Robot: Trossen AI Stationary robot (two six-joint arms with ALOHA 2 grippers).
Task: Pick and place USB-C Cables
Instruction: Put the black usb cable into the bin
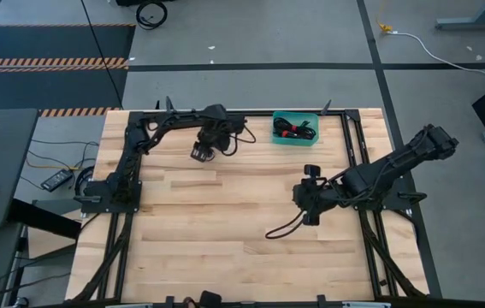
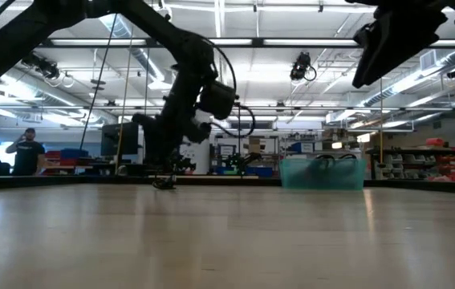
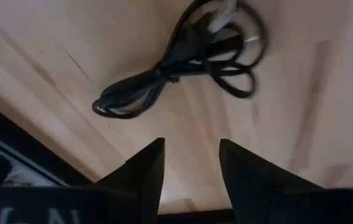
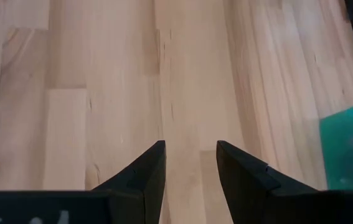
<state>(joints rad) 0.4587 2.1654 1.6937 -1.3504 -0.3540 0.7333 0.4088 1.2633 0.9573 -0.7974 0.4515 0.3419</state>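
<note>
The left gripper [image 3: 188,163] hovers with fingers parted and empty; a black USB-C cable bundle [image 3: 182,62] lies on the wooden table [image 1: 182,222] just ahead of its fingertips. More cables sit in the teal bin [image 1: 295,128]. The right gripper [image 4: 187,163], fingers apart, holds nothing over bare wood

No text or label can be read.
</note>
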